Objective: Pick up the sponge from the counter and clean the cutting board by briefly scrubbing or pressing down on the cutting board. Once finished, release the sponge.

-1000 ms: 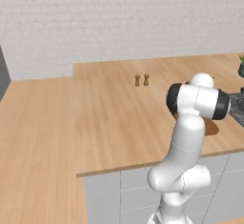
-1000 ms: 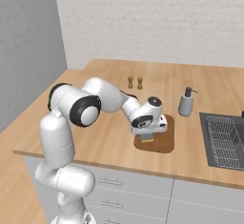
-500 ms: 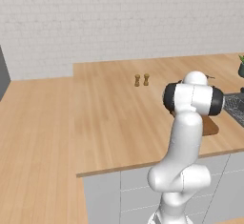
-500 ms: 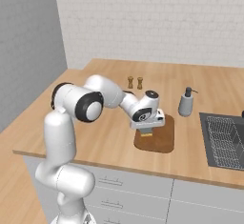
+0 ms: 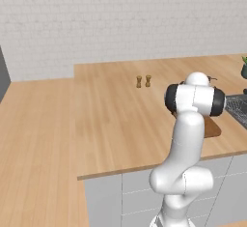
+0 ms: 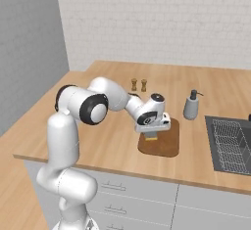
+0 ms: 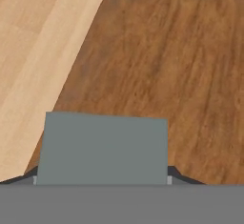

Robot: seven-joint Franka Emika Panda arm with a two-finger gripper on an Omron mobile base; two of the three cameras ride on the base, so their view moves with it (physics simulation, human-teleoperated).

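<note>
Writing: no brand, label or lettering can be read on anything here.
Sponge: one small flat pad, grey-blue top over a yellow layer (image 6: 151,136), standing on the board's far-left part, under the robot's hand; in the hand view its grey-blue face (image 7: 102,149) sits right between the finger tips.
Cutting board: one flat dark-brown wooden slab with rounded corners (image 6: 164,143), lying near the front edge of the worktop; a corner of it shows behind the arm (image 5: 212,127).
Counter: one broad light wood-plank worktop (image 6: 108,131) over pale grey cabinet fronts.
Gripper: one two-finger gripper (image 6: 153,132) pointing down at the board, its jaws closed onto the sponge from two sides.
Shakers: two small brown wooden ones (image 6: 138,84), side by side, far on the worktop.
Soap bottle: one grey pump dispenser (image 6: 190,105), upright, right of the board and beyond it.
Sink: one dark basin holding a wire rack (image 6: 230,143), at the far right.
</note>
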